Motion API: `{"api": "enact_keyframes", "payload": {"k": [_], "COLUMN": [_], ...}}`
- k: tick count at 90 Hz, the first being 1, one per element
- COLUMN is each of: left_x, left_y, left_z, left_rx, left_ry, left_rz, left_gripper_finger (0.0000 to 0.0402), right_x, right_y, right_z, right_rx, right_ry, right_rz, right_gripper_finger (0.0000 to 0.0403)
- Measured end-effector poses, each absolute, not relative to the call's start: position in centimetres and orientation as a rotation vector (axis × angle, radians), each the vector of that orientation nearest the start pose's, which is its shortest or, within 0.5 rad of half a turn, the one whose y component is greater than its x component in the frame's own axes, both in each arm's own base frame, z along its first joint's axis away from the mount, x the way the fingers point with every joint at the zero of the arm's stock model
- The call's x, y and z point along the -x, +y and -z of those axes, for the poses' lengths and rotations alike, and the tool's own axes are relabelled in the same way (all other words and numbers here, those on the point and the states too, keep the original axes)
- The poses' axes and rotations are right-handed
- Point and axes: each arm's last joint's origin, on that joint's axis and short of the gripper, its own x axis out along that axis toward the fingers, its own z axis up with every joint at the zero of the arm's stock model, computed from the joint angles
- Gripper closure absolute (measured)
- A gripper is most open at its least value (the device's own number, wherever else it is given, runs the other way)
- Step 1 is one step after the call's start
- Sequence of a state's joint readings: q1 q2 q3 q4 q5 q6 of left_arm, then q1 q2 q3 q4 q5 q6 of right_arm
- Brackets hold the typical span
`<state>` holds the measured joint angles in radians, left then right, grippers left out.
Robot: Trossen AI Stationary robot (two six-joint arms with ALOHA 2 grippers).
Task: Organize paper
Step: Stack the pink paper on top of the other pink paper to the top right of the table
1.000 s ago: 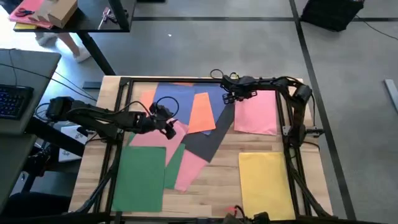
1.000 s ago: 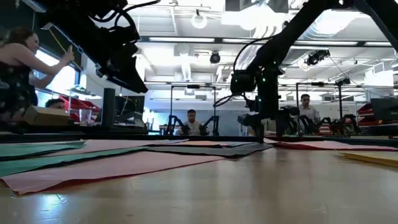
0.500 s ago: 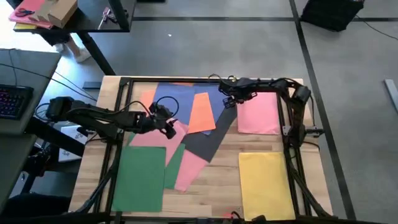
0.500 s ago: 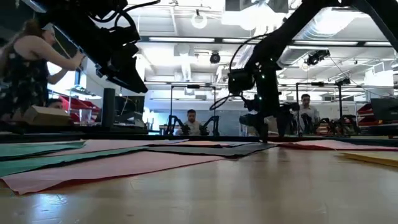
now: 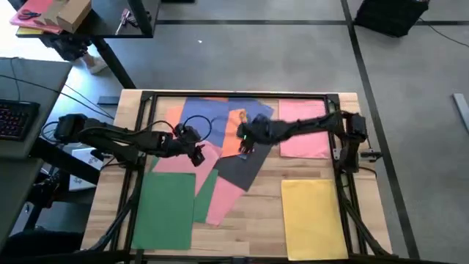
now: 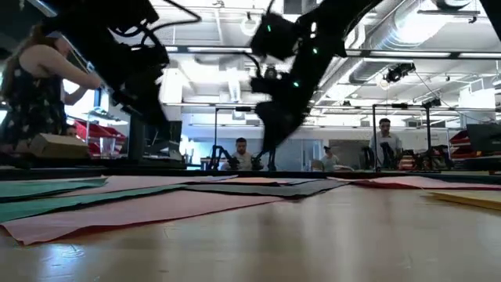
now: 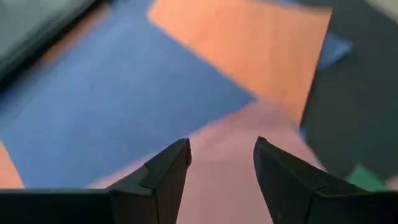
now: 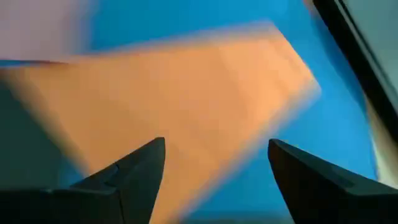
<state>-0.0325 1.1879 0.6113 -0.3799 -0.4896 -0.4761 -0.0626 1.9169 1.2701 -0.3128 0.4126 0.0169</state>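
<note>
Light wood counter (image 5: pixel 256 213) w/ black frame rail (image 5: pixel 234 93) along its far edge. Keyboard (image 5: pixel 15 117) seen on a desk beside it. Cardboard box (image 5: pixel 69 11) and scissors (image 5: pixel 29 15) seen on another desk farther off. In low view, a person (image 6: pixel 27 86) is seen nearby; three more people (image 6: pixel 241 153) (image 6: pixel 383 141) are seen in the background.

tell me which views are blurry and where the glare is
Right wrist view: the orange paper sheet is smeared at its edges, while the fingers stay sharp. Left wrist view: the blue paper sheet is soft. Low view: both arms are dark, blurred silhouettes against bright ceiling lights. High view: bright glare on the floor at the upper left.
</note>
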Motion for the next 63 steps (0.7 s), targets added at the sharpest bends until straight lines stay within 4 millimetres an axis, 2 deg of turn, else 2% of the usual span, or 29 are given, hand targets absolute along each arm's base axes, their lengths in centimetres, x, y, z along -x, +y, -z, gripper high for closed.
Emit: {"api": "enact_keyframes", "payload": {"k": [12, 26, 33, 41, 54, 63], "left_x": [-19.8, -16.9, -16.2, -15.2, -12.9, -12.5], "left_y": [0.6, 1.2, 1.5, 1.7, 2.0, 2.1], "left_z": [-18.8, -18.8, -18.5, -17.0, -13.6, -12.4], "left_rx": [0.213, 0.301, 0.368, 0.413, 0.516, 0.567], "left_ry": [0.897, 0.994, 0.981, 0.996, 1.066, 1.044], "left_rz": [-0.679, -0.878, -0.926, -0.970, -1.075, -1.088], "left_gripper_finger": [0.0234, 0.0234, 0.0234, 0.0234, 0.0234, 0.0234], "right_x": [-41.8, -43.4, -44.2, -45.3, -46.3, -46.5], "right_y": [-0.3, 0.4, 0.5, 0.7, 0.8, 0.8], "right_z": [-16.6, -13.2, -12.8, -12.6, -11.1, -10.9], "right_rx": [0.396, 0.544, 0.587, 0.647, 0.765, 0.814], "right_ry": [0.801, 0.801, 0.792, 0.775, 0.792, 0.787], "right_rz": [0.277, 0.157, 0.114, 0.055, -0.030, -0.069], "right_gripper_finger": [0.0132, 0.0132, 0.0132, 0.0132, 0.0133, 0.0133]}}
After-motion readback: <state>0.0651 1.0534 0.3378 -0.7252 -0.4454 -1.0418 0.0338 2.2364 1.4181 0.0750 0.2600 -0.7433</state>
